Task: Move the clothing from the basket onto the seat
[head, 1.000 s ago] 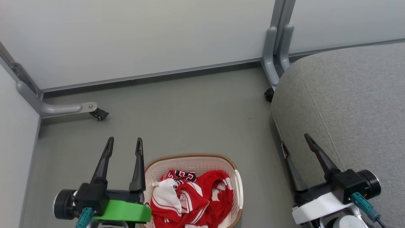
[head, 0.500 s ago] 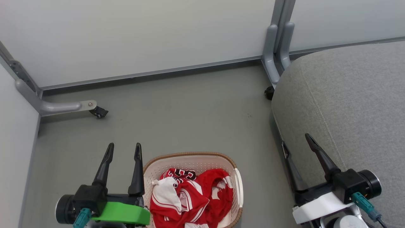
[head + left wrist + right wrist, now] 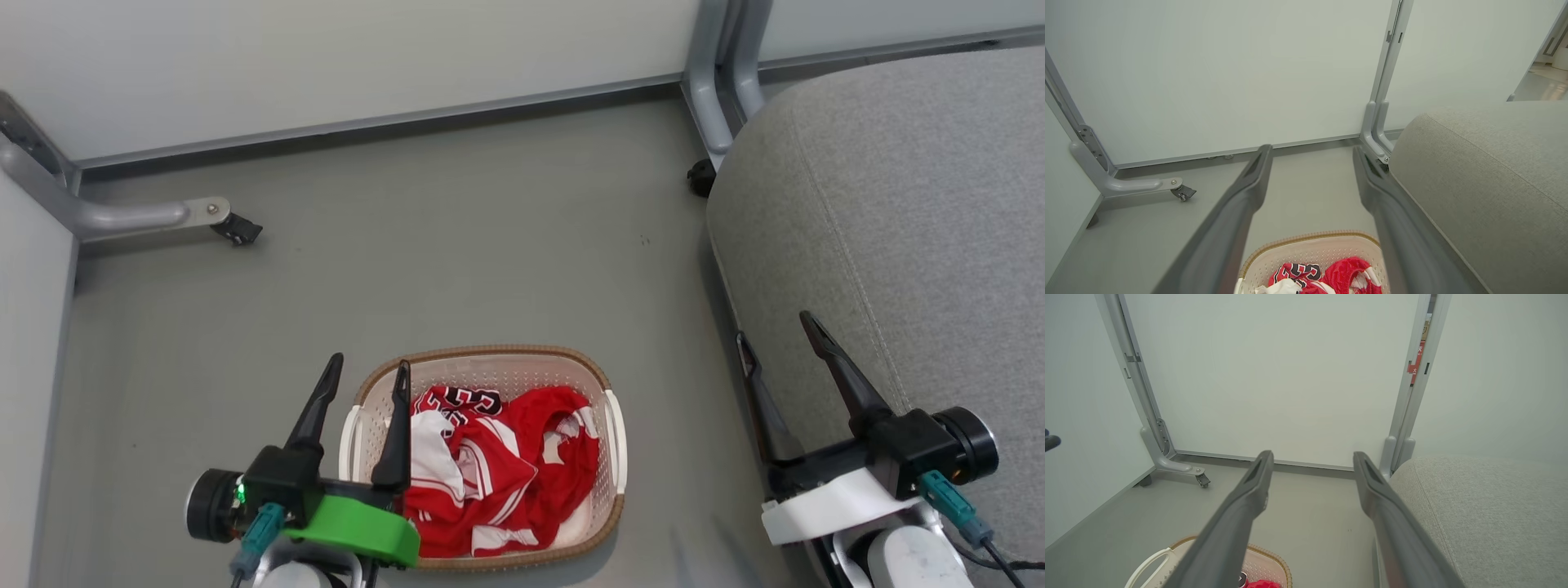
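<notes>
Both grippers are empty, with their long fingers spread wide; the left gripper (image 3: 368, 361) hangs at the left side of the laundry basket (image 3: 490, 353), the white handle (image 3: 349, 431) showing between its fingers in the head view, and the right gripper (image 3: 773, 327) hangs just beside the edge of the grey seat cushion (image 3: 898, 204); all the red and white jerseys (image 3: 506, 469) lie crumpled together inside the basket, which stands on the grey floor (image 3: 449, 245) near the cushion; nothing lies on the cushion yet, so I judge that the task is at its beginning. Several things could go wrong; if the left gripper goes straight down, a finger may strike the rim or the handle and push the light basket away or tip it; because the garments are tangled, a pinch on one may pull a second half out, and this one could slide to the floor on the way; a hanging part may also catch on the rim and drag the basket along; the right gripper, so close to the cushion, may scrape its side if the arm swings across.
</notes>
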You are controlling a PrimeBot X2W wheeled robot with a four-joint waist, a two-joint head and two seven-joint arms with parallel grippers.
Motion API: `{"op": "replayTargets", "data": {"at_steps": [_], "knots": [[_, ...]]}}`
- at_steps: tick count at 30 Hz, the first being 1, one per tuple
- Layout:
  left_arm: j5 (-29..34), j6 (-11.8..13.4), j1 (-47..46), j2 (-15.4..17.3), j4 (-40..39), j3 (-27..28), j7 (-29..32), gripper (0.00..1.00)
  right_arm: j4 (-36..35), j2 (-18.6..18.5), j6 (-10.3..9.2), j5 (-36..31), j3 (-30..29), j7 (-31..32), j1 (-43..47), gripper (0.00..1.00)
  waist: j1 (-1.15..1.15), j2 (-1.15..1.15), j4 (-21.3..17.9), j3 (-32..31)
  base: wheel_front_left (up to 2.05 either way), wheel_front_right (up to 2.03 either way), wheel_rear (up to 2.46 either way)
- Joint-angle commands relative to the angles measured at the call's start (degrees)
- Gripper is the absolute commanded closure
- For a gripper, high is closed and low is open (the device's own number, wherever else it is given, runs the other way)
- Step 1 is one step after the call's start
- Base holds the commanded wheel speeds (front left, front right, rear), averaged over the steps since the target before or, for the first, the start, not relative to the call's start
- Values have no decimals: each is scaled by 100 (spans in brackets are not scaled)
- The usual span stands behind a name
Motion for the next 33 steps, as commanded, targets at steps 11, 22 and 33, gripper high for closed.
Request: {"op": "replayTargets", "data": {"at_steps": [11, 22, 33], "knots": [[782, -179, -1090, 34, 1277, -636, -4, 0, -95, -26, -2, -114, -85, -11, -675, 0, 0, 0, -102, 1418, 0, 0, 0], [1342, -264, -2719, 176, 2919, -1187, -4, 0, -256, -37, -2, -143, -135, -11, -1396, 0, 0, 0, -253, 2690, 0, 0, 0], [2063, -234, -4026, 307, 4273, -2099, -4, 0, -459, -25, -2, -110, 27, -11, -1947, 0, 0, 0, -506, 3649, 0, 0, 0]]}}
